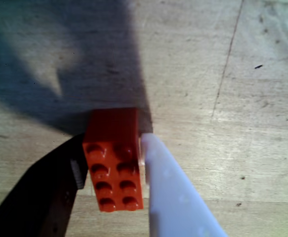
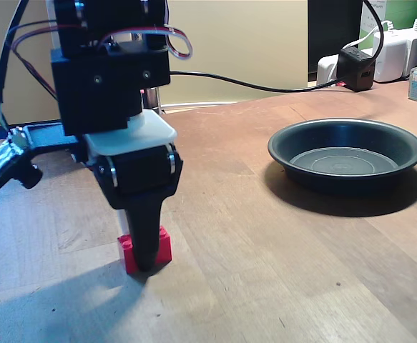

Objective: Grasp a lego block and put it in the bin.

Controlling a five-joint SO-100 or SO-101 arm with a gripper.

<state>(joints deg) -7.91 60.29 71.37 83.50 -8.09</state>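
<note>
- As seen in the wrist view, the claw (image 1: 111,173) was narrowed onto the lego block (image 1: 113,160), grasping it: black finger (image 1: 50,192) on the left side, white finger (image 1: 168,192) touching the right side.
- Studs faced the camera, two rows of four.
- Fixed view: claw (image 2: 145,263) pointed straight down, block (image 2: 126,251) sat on the wooden tabletop (image 2: 265,271) at its tip, partly hidden by the black finger.
- That view also showed the bin (image 2: 345,151) well apart to the right, and cables, a black box and white adapters at the back.
</note>
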